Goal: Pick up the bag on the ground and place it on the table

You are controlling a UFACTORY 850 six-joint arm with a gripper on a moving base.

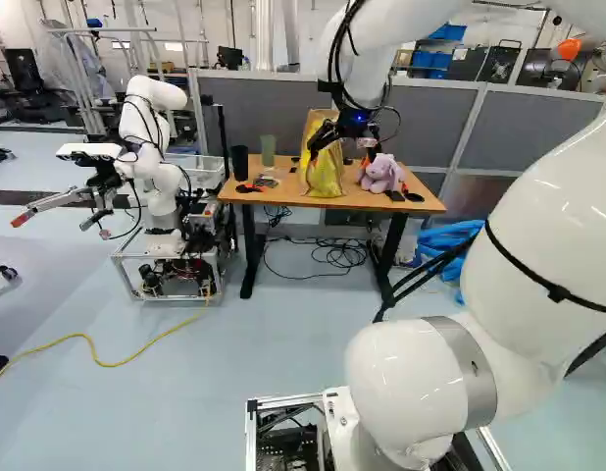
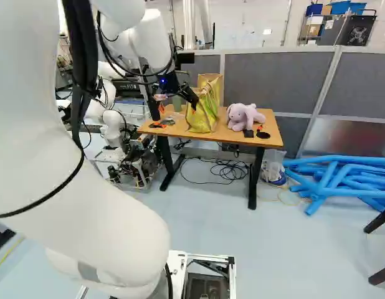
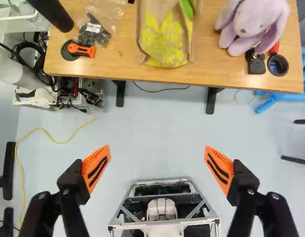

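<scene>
My gripper is released: its 2 fingers stand wide apart with nothing between the orange pads. The bag, brown with a yellow-green print, stands upright on the counter, near its front edge. In the wrist view I see the bag ahead of my gripper, clear of both fingers. In the right base view the lilac plush toy sits just right of the bag, with a black block and a black ring in front of it. On the bag's other side are 2 cups, 1 black and 1 green, a clear packet and an orange tool. Another robot stands left of the counter in the left base view; blue tubes lie on the floor at the right of the right base view.
</scene>
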